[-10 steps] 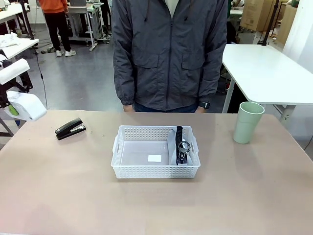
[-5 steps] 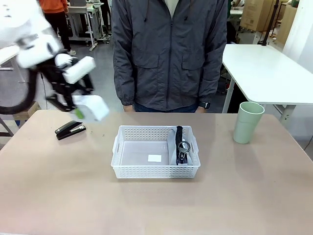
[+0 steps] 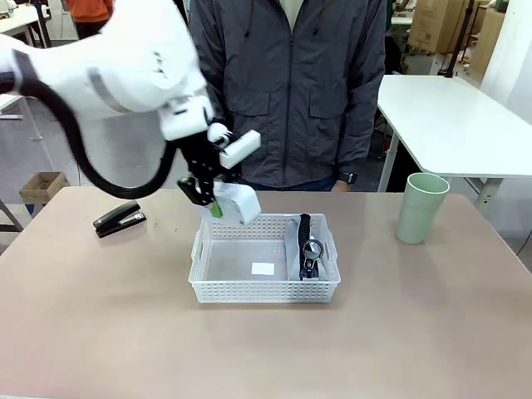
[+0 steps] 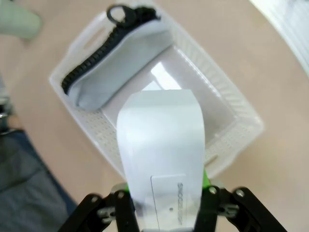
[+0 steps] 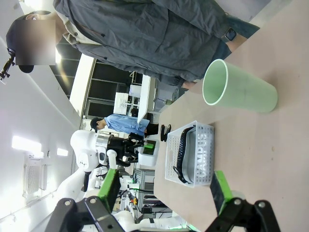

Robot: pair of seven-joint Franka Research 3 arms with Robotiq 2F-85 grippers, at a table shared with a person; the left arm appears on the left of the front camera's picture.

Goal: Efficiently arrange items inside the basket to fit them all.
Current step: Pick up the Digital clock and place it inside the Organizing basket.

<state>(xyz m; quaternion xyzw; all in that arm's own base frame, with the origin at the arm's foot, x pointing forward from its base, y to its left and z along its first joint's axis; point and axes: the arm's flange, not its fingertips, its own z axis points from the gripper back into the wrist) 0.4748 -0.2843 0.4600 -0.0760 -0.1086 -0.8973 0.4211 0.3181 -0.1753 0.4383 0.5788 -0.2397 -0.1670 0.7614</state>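
Currently the left fingers [image 3: 204,189] are clenched on one end of the white box [image 3: 238,204]. The box hangs above the basket [image 3: 264,289], over its 10 o'clock corner in the front view, and does not touch it.

Key relation: the bare basket floor lies toward 5 o'clock from the box in the front view. In the left wrist view it lies straight ahead at 12 o'clock, beyond the box's free end.
- Box long axis: runs along the fingers, 6 to 12 in the wrist view.
- Basket long axis: runs there roughly 10 to 4, so the two are skewed.
- Judgement: a wrist turn is likely needed to lay the box square to a wall.

The grey pouch [image 3: 306,245] stands on edge across the basket's 3 o'clock end, zip uppermost. The floor from the middle to 9 o'clock is free.

The right fingers [image 5: 108,186] are released, spread wide with nothing between them, well apart from the basket. The left arm is plainly the nearer one.

Count:
- One basket.
- One pouch, inside the basket.
- One box, in the air.
- One black stapler [image 3: 119,219], on the surface at the basket's 9 o'clock, well apart from it.
- One pale green cup [image 3: 421,208], upright on the surface at 2 o'clock, well apart.
- One person [image 3: 287,91], standing at 12 o'clock with hands off the surface.
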